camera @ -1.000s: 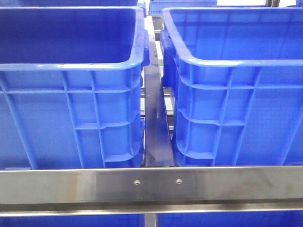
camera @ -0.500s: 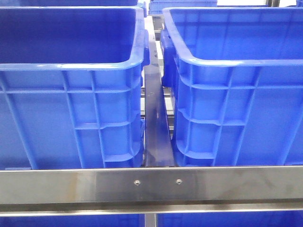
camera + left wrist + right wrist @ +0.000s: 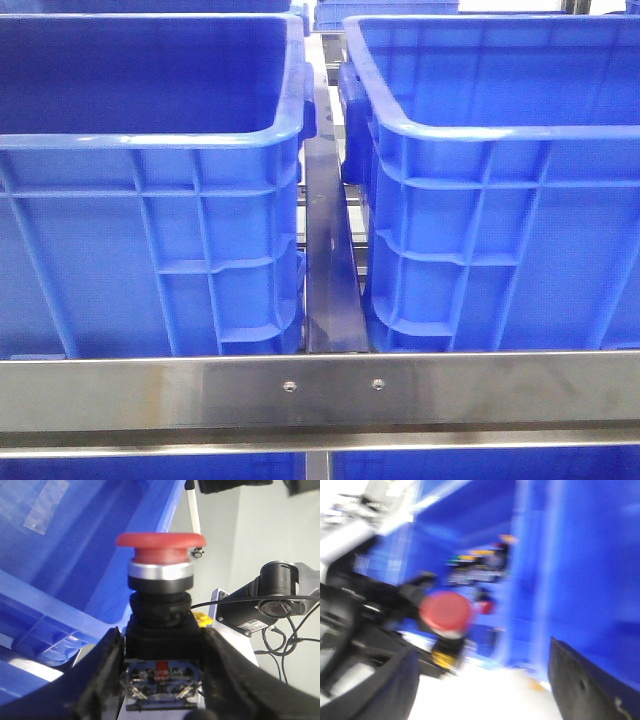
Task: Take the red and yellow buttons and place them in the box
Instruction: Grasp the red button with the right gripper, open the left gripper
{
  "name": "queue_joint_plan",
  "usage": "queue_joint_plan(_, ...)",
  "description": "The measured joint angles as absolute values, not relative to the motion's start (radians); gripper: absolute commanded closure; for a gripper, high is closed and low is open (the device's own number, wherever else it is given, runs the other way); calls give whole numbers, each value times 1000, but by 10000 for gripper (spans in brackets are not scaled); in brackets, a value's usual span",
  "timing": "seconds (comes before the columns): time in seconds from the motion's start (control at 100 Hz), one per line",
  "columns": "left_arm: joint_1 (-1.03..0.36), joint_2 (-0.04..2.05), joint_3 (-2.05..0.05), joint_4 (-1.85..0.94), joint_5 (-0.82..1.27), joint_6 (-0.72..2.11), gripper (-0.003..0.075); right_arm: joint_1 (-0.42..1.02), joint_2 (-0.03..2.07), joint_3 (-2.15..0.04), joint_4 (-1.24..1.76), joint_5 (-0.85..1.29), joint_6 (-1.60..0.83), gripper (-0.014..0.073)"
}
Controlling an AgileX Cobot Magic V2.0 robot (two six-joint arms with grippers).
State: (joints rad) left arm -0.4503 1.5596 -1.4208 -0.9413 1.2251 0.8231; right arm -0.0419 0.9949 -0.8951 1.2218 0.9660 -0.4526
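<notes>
Red button (image 3: 160, 541), label unreadable, in left gripper (image 3: 162, 680)

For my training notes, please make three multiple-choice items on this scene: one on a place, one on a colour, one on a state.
1. Where is the red mushroom-head push button with black body?
A. Between the left gripper fingers
B. On the steel crossbar
C. On the floor

2. What colour are the two large plastic crates in the front view?
A. Green
B. Blue
C. Grey

3. What is the right gripper doing?
A. Open, holding nothing
B. Shut on a yellow button
C. Shut on a cable

Key: 1 A, the black fingers flank its body; 2 B, both are blue; 3 A, its fingers stand wide apart.
</notes>
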Motion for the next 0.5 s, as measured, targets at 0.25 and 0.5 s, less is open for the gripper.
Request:
queue_joint_plan(0.25, -450, 1560, -1421, -941, 1225, 823, 608, 66, 1129, -895, 1394, 964, -546, 36)
queue_joint_plan(0.5, -450, 1560, -1421, -941, 1225, 823, 608, 183, 1227, -895, 1491, 907, -613, 36)
